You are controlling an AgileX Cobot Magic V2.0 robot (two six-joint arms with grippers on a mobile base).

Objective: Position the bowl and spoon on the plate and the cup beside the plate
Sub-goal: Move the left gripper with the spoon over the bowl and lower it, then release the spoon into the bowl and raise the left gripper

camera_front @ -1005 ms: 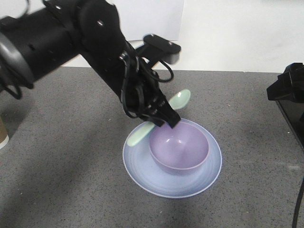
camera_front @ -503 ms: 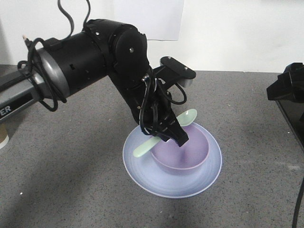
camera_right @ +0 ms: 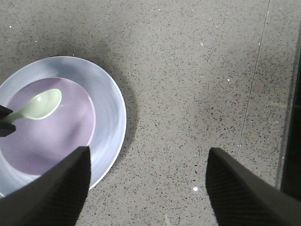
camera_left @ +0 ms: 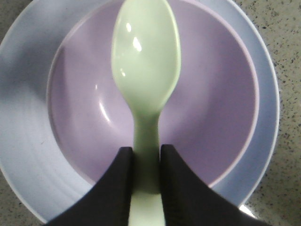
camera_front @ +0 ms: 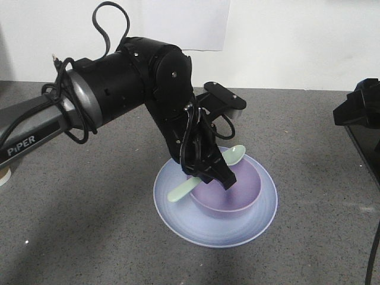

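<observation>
Left gripper [camera_left: 145, 155] clamped on spoon [camera_left: 146, 70]; jaws pinch handle from both sides, low centre of wrist view; spoon head juts sideways from jaws, over middle of bowl [camera_left: 211, 117]; bowl sits on plate [camera_left: 23, 155], centre of front view; right gripper [camera_right: 146, 157] spread wide, holding nothing, above grey speckled table [camera_right: 188, 70].

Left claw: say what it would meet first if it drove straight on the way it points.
Most likely the inside of the bowl: the left claw, shut on the spoon, angles down into it, so the jaws or the spoon's handle end would touch first. Depth is unclear.
</observation>
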